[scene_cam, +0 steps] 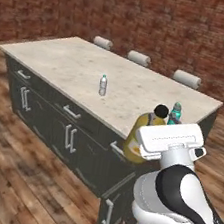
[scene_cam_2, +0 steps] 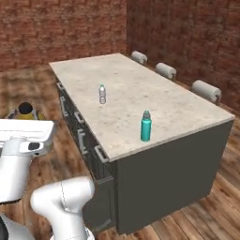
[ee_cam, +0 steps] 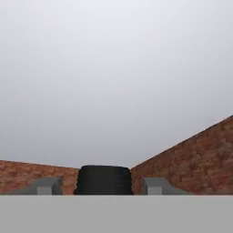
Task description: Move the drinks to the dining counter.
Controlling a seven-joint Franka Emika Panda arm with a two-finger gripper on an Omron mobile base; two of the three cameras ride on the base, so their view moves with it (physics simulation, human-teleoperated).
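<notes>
Gripping a yellow-orange juice bottle (scene_cam: pixel 140 133) below its black ribbed cap, the tool (ee_cam: pixel 103 184) shows a grey finger (ee_cam: pixel 45 185) on either side of it at the bottom of the hand view. In the left base view the bottle sits right of centre, before the near edge of the beige speckled stone surface (scene_cam: pixel 65 64) on its dark base. Farther back, a teal bottle with grey cap (scene_cam_2: pixel 146 125) stands upright near that surface's corner, with a small clear water bottle (scene_cam_2: pixel 102 93) upright mid-surface. Brick walls (scene_cam_2: pixel 61 28) close the background.
</notes>
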